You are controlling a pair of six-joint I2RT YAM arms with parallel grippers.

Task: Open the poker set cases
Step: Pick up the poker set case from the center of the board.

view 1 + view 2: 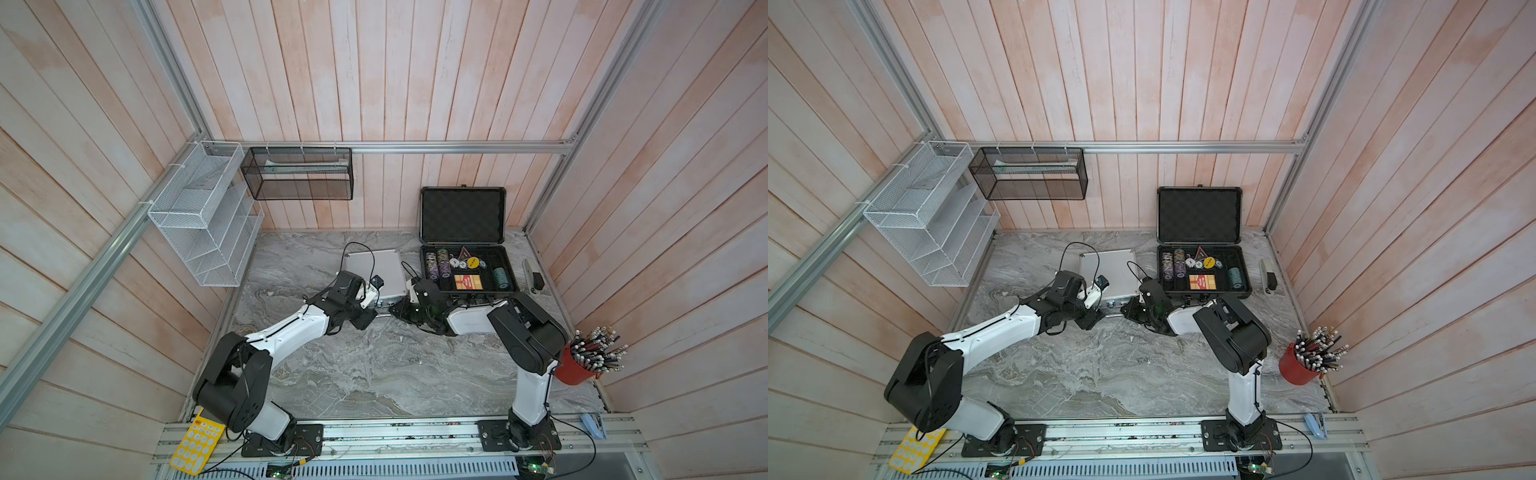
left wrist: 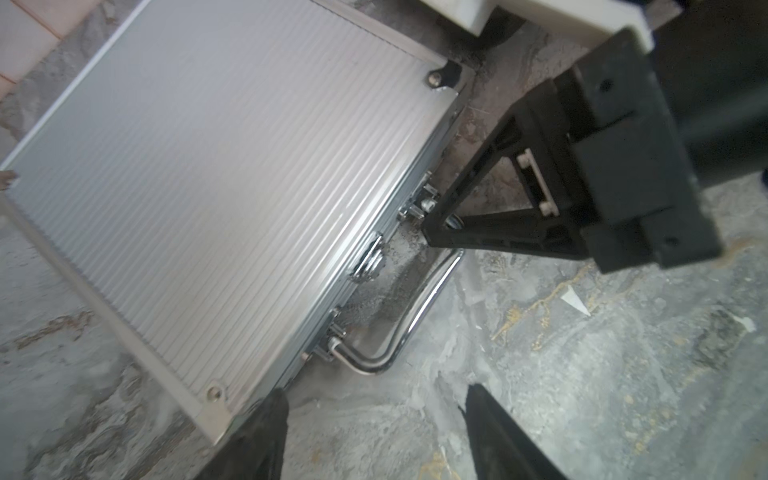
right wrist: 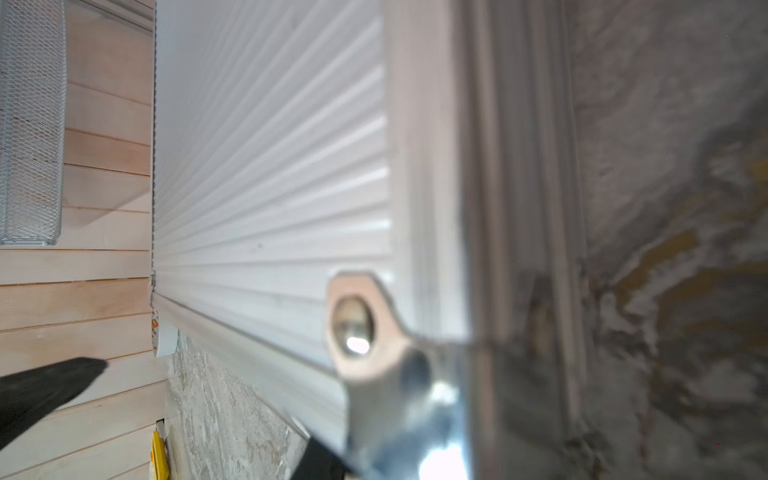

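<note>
Spread open at left claw (image 2: 374, 392), beside silver case (image 2: 208, 187) corner; pinched closed at right claw (image 2: 430, 235), tip against handle (image 2: 415, 316).

A grey marble tabletop (image 1: 374, 374) sits within pale wooden plank walls (image 1: 415, 70). At ten o'clock a white wire mesh rack (image 1: 203, 216) with tiered shelves hangs on the side wall, and just beside it, at eleven o'clock, a black wire mesh basket (image 1: 297, 174) hangs from an aluminium rail (image 1: 415, 146). A small white-and-black device (image 1: 533, 276) lies at two o'clock, a red cup (image 1: 575, 370) crammed with pencils (image 1: 598, 347) stands at four o'clock by the wall, a pale blue object (image 1: 592, 424) rests at five o'clock, and a yellow calculator (image 1: 195, 446) lies at seven o'clock on the front edge.
</note>
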